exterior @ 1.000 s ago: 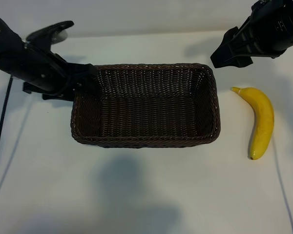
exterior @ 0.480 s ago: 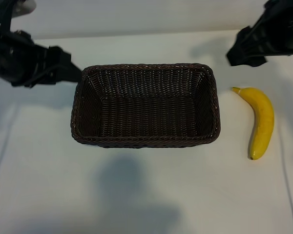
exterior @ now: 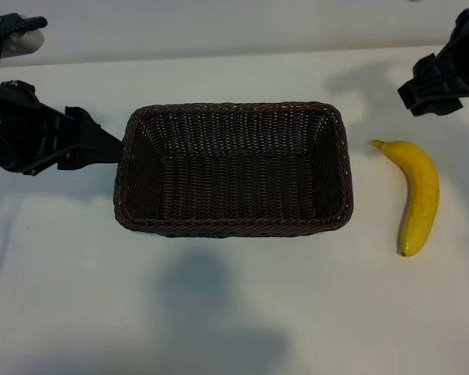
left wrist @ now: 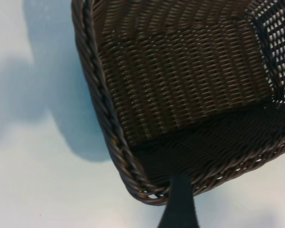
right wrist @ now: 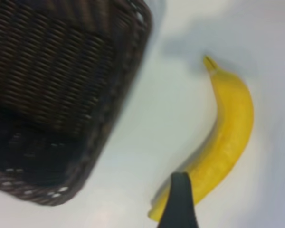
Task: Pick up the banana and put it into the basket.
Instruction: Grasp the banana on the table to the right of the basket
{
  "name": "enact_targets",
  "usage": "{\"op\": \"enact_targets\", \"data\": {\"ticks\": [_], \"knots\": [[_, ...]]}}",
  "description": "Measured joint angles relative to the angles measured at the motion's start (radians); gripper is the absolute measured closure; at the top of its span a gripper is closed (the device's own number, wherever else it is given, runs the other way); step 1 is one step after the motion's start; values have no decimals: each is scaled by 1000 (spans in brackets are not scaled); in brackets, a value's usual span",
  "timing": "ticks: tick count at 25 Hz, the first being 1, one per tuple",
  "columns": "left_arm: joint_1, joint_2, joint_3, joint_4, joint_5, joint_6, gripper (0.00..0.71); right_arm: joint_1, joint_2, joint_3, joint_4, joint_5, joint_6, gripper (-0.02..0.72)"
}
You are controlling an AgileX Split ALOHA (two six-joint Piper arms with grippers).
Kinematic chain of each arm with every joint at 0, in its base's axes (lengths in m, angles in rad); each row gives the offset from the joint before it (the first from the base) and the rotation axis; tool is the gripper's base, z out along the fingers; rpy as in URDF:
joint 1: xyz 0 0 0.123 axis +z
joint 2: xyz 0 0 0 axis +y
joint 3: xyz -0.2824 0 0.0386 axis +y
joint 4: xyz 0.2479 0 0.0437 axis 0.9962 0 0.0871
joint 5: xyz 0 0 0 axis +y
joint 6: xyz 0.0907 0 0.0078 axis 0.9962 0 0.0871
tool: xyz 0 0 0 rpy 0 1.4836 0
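The yellow banana (exterior: 419,194) lies on the white table to the right of the basket (exterior: 234,107), a brown wicker one with nothing in it. My left gripper (exterior: 94,145) hovers just outside the basket's left end, open and holding nothing. In the left wrist view one dark finger (left wrist: 179,205) shows over the basket's rim (left wrist: 104,114). My right gripper (exterior: 431,87) hangs above the table beyond the banana's stem end, open and empty. The right wrist view shows one finger (right wrist: 179,202) in front of the banana (right wrist: 228,137), with the basket's corner (right wrist: 128,90) beside it.
White tabletop (exterior: 234,312) surrounds the basket, with a pale wall edge (exterior: 219,31) along the back. Soft shadows of the arms fall on the back of the table. A gap of bare table separates banana and basket.
My left gripper has drawn back leftward off the basket's left corner. My right gripper has moved to the right, from beside the basket's far right corner to beyond the banana.
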Motion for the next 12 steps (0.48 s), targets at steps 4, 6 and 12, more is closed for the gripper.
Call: {"op": "enact_targets", "data": {"ticks": [4,6,12], "knots": [[0,-1,1,-21,0,10,102,-22,107,1,-11,2,0,109],[0,-1,2,-26,-3,15,102,-25,153,1,-11,2,-3,109],[0,-1,3,-26,-3,17,102,-25,269,1,-22,-8,-11,109]]}}
